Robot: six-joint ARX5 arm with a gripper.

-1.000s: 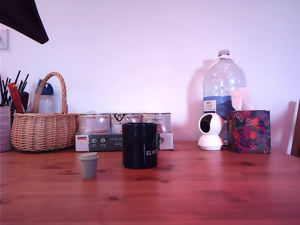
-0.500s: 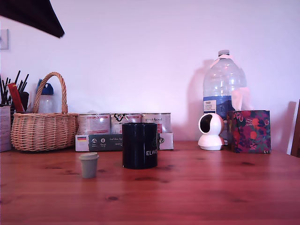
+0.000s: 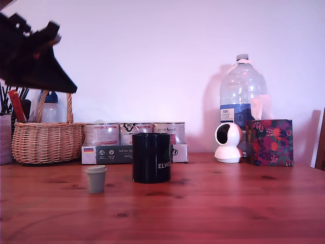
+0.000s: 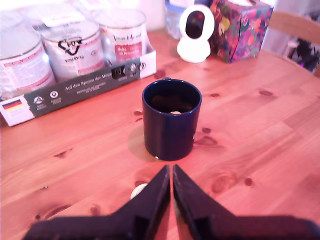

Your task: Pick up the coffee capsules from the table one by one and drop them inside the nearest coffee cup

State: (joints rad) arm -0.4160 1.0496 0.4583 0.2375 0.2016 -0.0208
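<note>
A grey-green coffee capsule (image 3: 96, 179) stands upright on the reddish wooden table (image 3: 213, 203), a little to the exterior view's left of the black coffee cup (image 3: 151, 157) marked "ELWO". High above, at that view's upper left, hangs my gripper (image 3: 69, 87), well clear of both. The wrist view looks down over the shut gripper (image 4: 171, 171), nothing between its fingers, toward the cup (image 4: 171, 130). A small beige piece (image 4: 175, 113) shows inside the cup at the bottom. The capsule's pale rim (image 4: 138, 190) peeks out from behind one finger.
Behind the cup a cardboard tray holds three silver tins (image 3: 134, 134). A wicker basket (image 3: 46, 140) stands at the exterior view's left. A white camera (image 3: 228, 143), a water bottle (image 3: 242, 91) and a floral tissue box (image 3: 269, 142) stand at the right.
The dark arm at the exterior view's upper left has come down and rightward, so more of it shows now. Capsule and cup have not moved.
</note>
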